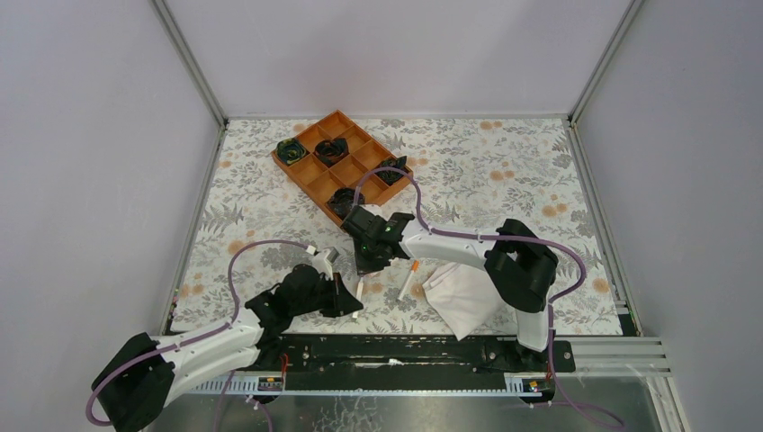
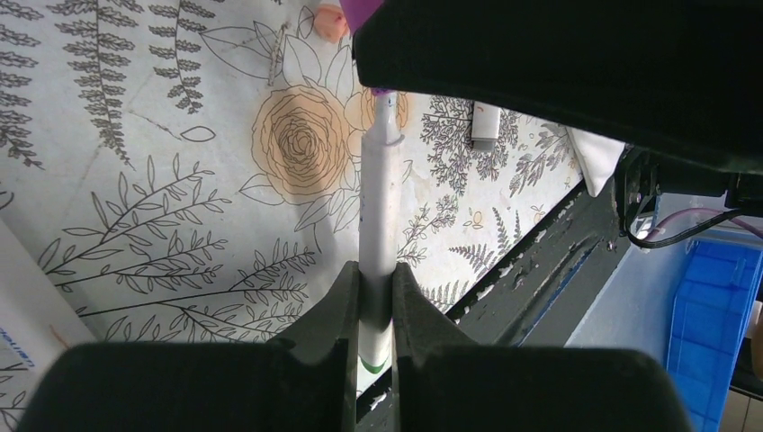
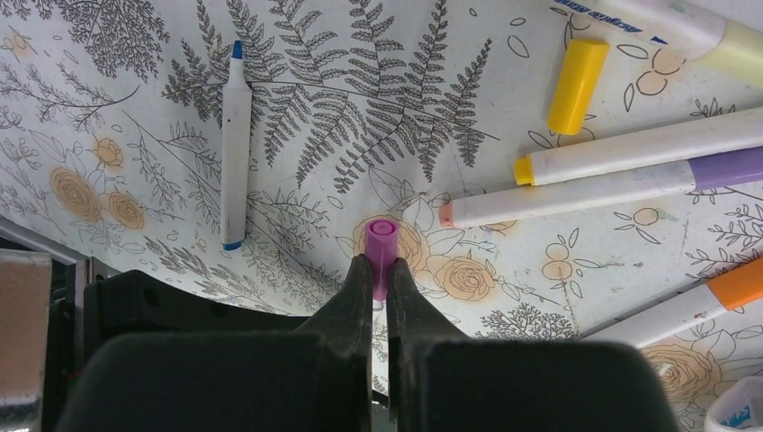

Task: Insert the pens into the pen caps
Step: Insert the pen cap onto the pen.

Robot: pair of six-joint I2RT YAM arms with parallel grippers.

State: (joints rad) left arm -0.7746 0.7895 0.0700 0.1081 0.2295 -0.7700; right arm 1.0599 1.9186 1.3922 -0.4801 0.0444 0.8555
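Note:
My left gripper (image 2: 377,270) is shut on a white pen (image 2: 380,198) with a green band near its lower end. The pen's far end runs under the black body of my right gripper (image 1: 364,261), where a bit of purple shows. My right gripper (image 3: 380,265) is shut on a purple pen cap (image 3: 381,243); whether pen and cap touch is hidden. In the top view my left gripper (image 1: 346,295) sits just below the right one. On the table lie a blue-tipped pen (image 3: 236,144), a yellow cap (image 3: 576,85), a yellow-ended pen (image 3: 639,148) and a purple-capped pen (image 3: 612,189).
An orange compartment tray (image 1: 301,184) with dark items stands at the back. A folded white cloth (image 1: 463,301) lies by the right arm's base, with a loose pen (image 1: 409,279) beside it. A black rail (image 1: 405,351) runs along the table's near edge.

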